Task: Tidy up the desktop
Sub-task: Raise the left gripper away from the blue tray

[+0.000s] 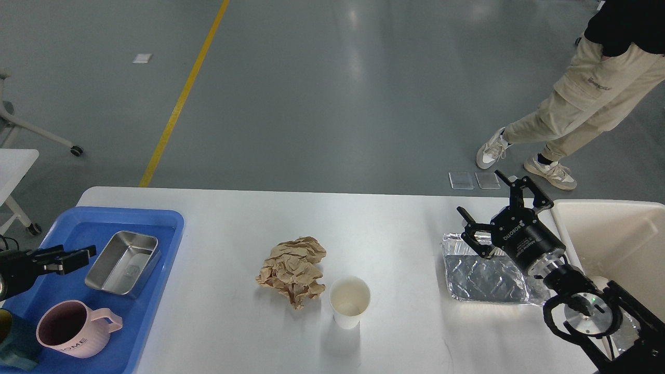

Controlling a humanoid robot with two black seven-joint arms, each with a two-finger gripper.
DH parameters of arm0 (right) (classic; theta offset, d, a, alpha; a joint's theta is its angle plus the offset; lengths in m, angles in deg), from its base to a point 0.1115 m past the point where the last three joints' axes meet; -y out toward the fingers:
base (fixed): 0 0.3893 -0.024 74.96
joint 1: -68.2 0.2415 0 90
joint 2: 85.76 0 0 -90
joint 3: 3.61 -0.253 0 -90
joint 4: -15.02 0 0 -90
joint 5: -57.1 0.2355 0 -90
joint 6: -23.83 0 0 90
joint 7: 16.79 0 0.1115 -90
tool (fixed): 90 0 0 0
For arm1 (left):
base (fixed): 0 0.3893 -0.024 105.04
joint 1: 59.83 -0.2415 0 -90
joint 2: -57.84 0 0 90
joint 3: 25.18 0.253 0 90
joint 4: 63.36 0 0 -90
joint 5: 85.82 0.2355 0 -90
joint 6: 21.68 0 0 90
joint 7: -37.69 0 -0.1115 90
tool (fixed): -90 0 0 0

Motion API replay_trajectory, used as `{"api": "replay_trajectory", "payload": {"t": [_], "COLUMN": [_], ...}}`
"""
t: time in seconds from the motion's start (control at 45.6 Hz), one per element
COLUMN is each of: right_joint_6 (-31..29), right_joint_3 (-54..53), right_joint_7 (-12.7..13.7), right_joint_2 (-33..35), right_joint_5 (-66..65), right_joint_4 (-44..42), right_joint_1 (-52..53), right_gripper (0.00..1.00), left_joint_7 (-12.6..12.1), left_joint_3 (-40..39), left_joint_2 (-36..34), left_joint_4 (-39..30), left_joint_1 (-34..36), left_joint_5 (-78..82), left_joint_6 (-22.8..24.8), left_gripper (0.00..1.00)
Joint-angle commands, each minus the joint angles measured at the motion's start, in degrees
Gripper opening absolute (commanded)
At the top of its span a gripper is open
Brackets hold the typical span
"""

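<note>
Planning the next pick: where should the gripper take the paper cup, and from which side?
Grip the paper cup across its side wall just below the rim, coming from the right. It stands upright and open-topped, and the crumpled brown paper crowds its left. Squeeze lightly; thin walls likely crush.

One metal tin [123, 264] and one pink mug [77, 329] sit in one blue tray [150, 218]. One crumpled brown paper [292, 271], one paper cup [349, 301], one foil sheet [480, 276], one beige bin [618, 244]; perhaps another cup [13, 343] at the tray's corner.
</note>
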Motion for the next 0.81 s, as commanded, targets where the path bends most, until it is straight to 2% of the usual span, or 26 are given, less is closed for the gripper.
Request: {"api": "replay_trajectory", "payload": {"t": [0.0, 0.219, 0.46, 0.679, 0.789], "right_joint_6": [0.09, 0.26, 0.26, 0.35, 0.44], "right_joint_3": [0.09, 0.26, 0.35, 2.29, 2.90], "right_joint_7": [-0.01, 0.08, 0.08, 0.08, 0.08], "right_joint_2": [-0.27, 0.17, 0.61, 2.46, 3.78], "right_joint_5": [0.02, -0.07, -1.13, -2.88, -2.97], "right_joint_4": [-0.06, -0.15, -0.15, -0.15, -0.33], "right_joint_1": [0.05, 0.05, 0.14, 0.41, 0.49], "right_gripper": [1.00, 1.00, 1.00, 1.00, 1.00], "left_joint_7": [-0.56, -1.97, -4.34, -4.43, -4.61], "left_joint_3": [-0.80, -4.14, -6.50, -19.59, -29.78], "left_joint_2": [0.29, 0.37, 0.72, 3.89, 3.89], "left_joint_4": [-0.37, -0.29, -0.73, -1.34, -4.06], "left_joint_1": [0.95, 6.22, 9.83, 9.56, 8.86], "left_joint_5": [-4.51, -15.49, -19.36, -24.64, -26.14], "left_joint_6": [3.72, 18.14, 22.54, 23.86, 26.22], "left_gripper": [0.88, 0.93, 0.95, 0.96, 0.96]}}
